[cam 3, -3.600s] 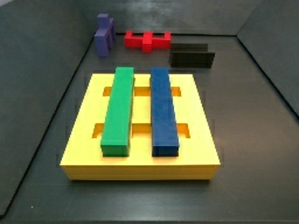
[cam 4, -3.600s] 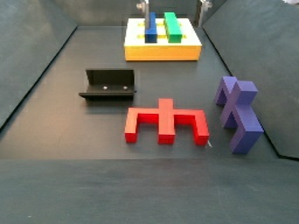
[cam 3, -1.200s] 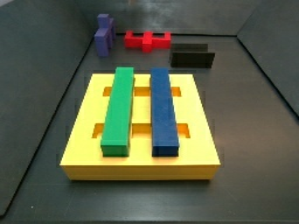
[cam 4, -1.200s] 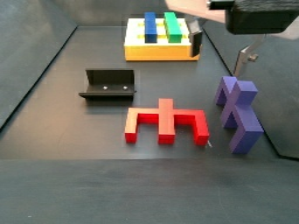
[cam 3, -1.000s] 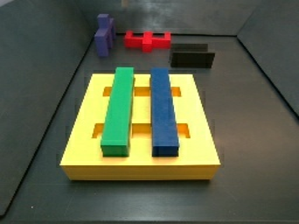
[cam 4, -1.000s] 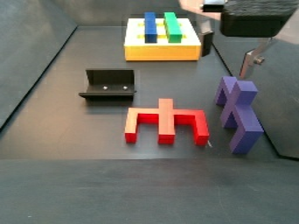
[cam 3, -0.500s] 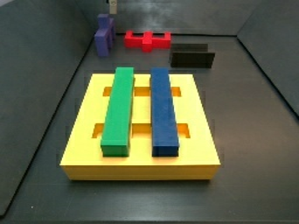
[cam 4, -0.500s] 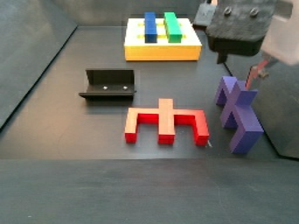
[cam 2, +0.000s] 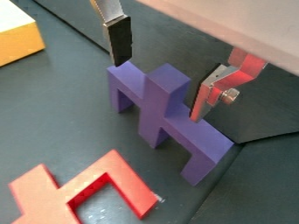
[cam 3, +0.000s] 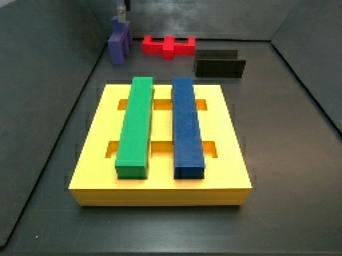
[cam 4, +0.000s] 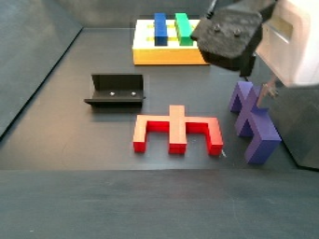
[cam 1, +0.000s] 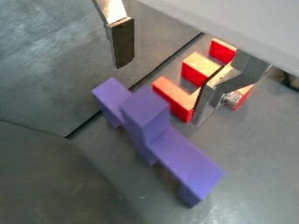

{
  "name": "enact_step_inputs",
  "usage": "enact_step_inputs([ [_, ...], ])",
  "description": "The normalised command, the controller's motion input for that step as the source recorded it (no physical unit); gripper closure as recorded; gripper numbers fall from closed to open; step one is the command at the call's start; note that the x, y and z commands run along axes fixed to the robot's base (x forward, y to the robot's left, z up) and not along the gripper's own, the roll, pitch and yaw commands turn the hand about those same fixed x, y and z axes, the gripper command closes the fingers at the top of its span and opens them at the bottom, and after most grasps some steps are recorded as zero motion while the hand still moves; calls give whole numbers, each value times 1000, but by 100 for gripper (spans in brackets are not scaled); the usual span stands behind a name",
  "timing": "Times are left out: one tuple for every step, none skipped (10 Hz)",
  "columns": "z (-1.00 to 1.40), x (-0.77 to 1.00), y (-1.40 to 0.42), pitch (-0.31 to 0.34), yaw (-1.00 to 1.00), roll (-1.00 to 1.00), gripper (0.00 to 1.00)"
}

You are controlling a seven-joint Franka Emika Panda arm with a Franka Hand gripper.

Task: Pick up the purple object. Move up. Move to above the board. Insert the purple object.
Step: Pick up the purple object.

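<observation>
Seen from the wrist, the gripper [cam 2: 170, 74] hangs low over the matte purple cross-shaped block [cam 2: 163, 112], its jaws apart and empty, one flat silver finger [cam 2: 117, 35] on either side of the block's raised stub and neither touching it as far as both wrist views show; the other finger [cam 1: 225, 91] stands between the purple block [cam 1: 152, 127] and the red notched block [cam 1: 194, 76] in a wrist view. The purple block stands on the dark grey desk [cam 4: 75, 131] close to the grey side wall, and in a side view the dark gripper body [cam 4: 237, 37] sits right above its upper end [cam 4: 253, 121]. Just beside it on the desk lies the red notched block [cam 4: 178, 129], prongs pointing outward, and a little further off rests a small black open box [cam 4: 116, 91]. Well apart from these, at the other end of the desk, lies the large flat yellow slotted board [cam 3: 160, 185], carrying a long green bar [cam 3: 135, 125] and a long blue bar [cam 3: 187, 125] side by side across its slots; from that side the purple block [cam 3: 119, 42] shows small at the far wall, with a sliver of the gripper [cam 3: 124, 12] just above it
</observation>
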Motion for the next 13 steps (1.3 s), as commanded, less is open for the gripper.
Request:
enact_step_inputs([
  [-266, -231, 0, -1, 120, -211, 0],
  [-271, -191, 0, -31, 71, -193, 0],
  [-289, -63, -11, -37, 0, -127, 0],
  [-269, 31, 0, 0, -40, -97, 0],
  [-183, 171, 0, 0, -57, -33, 0],
  [-171, 46, 0, 0, -91, -11, 0],
  [-186, 0, 0, 0, -103, -1, 0],
  [-186, -17, 0, 0, -129, -81, 0],
  [-157, -6, 0, 0, -211, -91, 0],
  [-129, 0, 0, 0, -274, -87, 0],
  [-131, 0, 0, 0, -280, -64, 0],
  [-57, -49, 6, 0, -229, -110, 0],
  [-9, -106, 17, 0, -97, -104, 0],
])
